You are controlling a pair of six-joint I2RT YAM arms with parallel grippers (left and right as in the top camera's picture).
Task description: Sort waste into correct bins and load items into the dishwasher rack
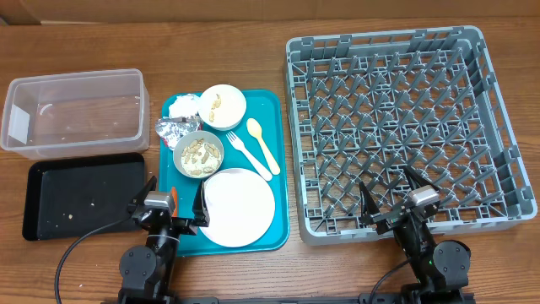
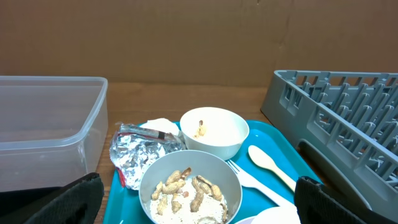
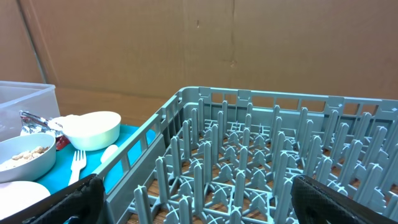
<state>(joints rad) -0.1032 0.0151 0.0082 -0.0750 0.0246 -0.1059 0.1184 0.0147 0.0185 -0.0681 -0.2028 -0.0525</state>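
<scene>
On the teal tray point(image 1: 274, 114) sit a bowl of peanut scraps point(image 1: 198, 154), a second cream bowl point(image 1: 223, 106), a round plate point(image 1: 239, 207), a white fork point(image 1: 245, 150), a yellow spoon point(image 1: 263, 145), a foil wrapper point(image 1: 175, 131) and a crumpled napkin point(image 1: 182, 106). My left gripper point(image 1: 175, 200) is open at the tray's near left corner, its view facing the scrap bowl point(image 2: 189, 190) and the foil wrapper point(image 2: 140, 155). My right gripper point(image 1: 390, 196) is open over the near edge of the grey dishwasher rack point(image 1: 405, 127), nothing between its fingers point(image 3: 342, 199).
The clear tub point(image 1: 74, 110) stands at the far left, with the black tray point(image 1: 84, 194) in front of it. A brown cardboard wall backs the table in both wrist views. Bare wood shows between the teal tray and the rack.
</scene>
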